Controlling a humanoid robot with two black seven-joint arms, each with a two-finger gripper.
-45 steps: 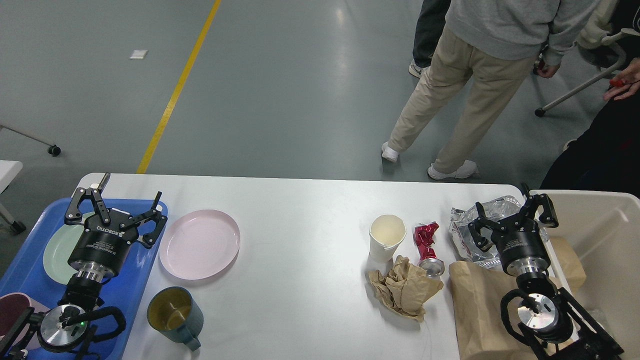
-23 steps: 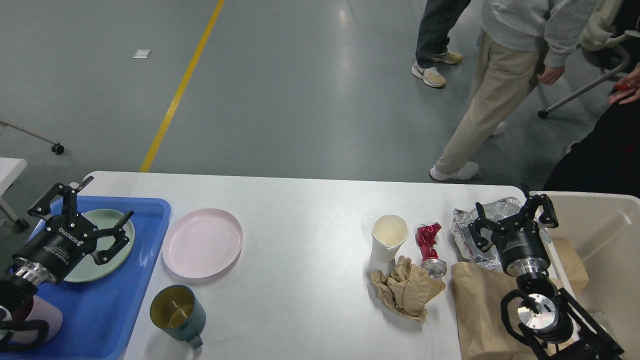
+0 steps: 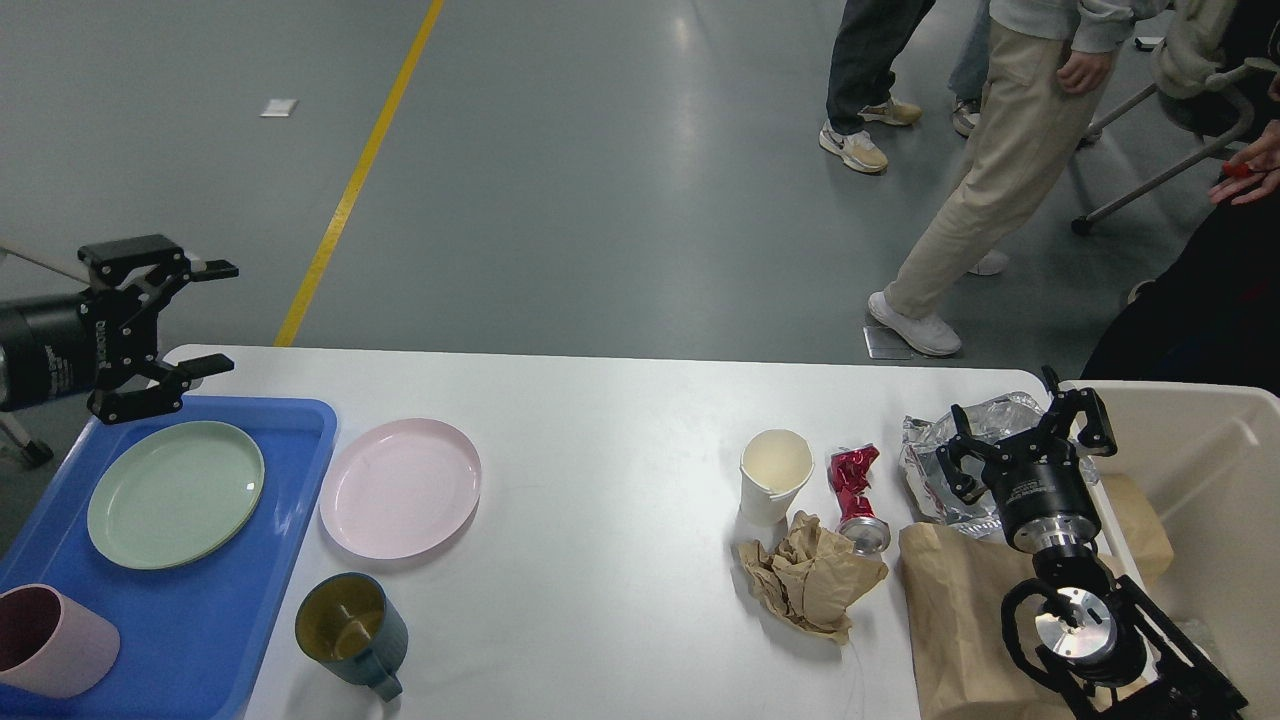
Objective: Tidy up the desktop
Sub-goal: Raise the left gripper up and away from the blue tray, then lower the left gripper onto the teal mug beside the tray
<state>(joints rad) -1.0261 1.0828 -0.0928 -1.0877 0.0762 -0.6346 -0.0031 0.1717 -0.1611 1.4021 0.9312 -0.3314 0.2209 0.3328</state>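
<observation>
Desktop below both grippers; left gripper spread wide, empty; right gripper likewise.

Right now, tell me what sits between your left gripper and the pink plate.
Nothing visible. The left gripper hangs open above the desktop's far-left corner; the pink plate lies bare beside the blue tray, with only white tabletop between them.

White glossy table, blue tray at 9 o'clock, pale green plate, pink plate, mauve cup, teal mug, cream paper cup, crushed red can, silver foil, brown crumpled paper, beige bin at 3 o'clock, black grippers.
</observation>
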